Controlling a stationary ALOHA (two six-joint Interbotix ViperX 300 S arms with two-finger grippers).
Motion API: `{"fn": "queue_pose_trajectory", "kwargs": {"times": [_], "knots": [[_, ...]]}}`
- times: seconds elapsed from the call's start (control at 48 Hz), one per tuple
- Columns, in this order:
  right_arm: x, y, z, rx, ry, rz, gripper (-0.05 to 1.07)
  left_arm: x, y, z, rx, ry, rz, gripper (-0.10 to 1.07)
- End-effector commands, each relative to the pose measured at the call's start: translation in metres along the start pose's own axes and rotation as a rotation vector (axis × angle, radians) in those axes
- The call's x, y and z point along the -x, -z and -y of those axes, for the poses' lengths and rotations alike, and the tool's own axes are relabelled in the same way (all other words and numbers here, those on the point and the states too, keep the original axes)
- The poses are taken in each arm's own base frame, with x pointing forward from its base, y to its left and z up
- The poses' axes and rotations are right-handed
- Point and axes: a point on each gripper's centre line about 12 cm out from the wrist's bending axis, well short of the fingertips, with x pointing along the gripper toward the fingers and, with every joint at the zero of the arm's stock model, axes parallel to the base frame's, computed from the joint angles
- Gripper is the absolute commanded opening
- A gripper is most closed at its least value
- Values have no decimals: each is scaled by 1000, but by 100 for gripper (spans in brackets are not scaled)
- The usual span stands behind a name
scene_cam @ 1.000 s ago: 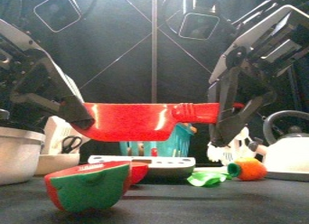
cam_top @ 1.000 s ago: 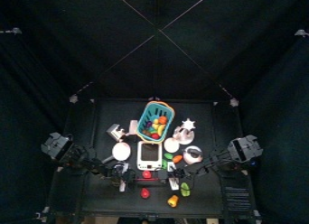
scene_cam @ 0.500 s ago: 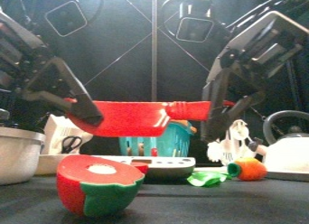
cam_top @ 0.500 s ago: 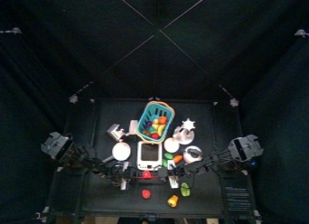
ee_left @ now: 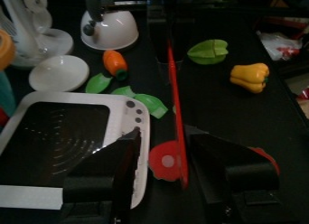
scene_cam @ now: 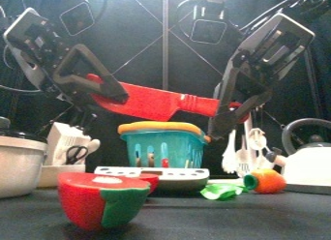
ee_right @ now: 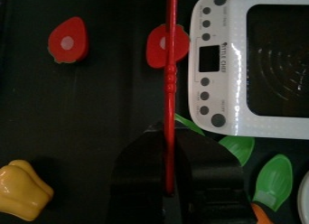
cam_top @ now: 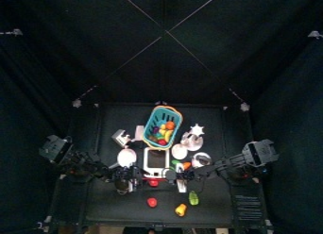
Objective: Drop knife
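The red knife (scene_cam: 168, 104) hangs above the table, tilted with its blade end higher on the left. My right gripper (scene_cam: 233, 113) is shut on the handle end; in the right wrist view the knife (ee_right: 173, 74) runs edge-on out of the closed right gripper (ee_right: 169, 160). My left gripper (scene_cam: 97, 89) stands open around the blade tip. In the left wrist view the knife (ee_left: 173, 101) shows as a thin red line passing between the wide-apart jaws of the left gripper (ee_left: 169, 173).
Below stand a white toy stove, a teal basket (scene_cam: 162, 147), a kettle (scene_cam: 311, 152) at right and a bowl (scene_cam: 15, 166) at left. A red-and-green fruit half (scene_cam: 104, 200) lies at the front. A yellow pepper (ee_left: 250, 76) and green pieces (ee_left: 208, 51) are scattered about.
My left gripper has opened and released its grip on the blade. The knife's left end has risen, so the knife now slopes down toward the right gripper.
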Motion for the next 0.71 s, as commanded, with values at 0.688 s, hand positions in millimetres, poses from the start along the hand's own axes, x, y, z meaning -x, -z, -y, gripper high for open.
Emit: {"fn": "queue_pose_trajectory", "kwargs": {"times": [0.688], "knots": [[18,9,60,-150,115,-9,15,47,-37,-42,-73,-112,245,77]]}}
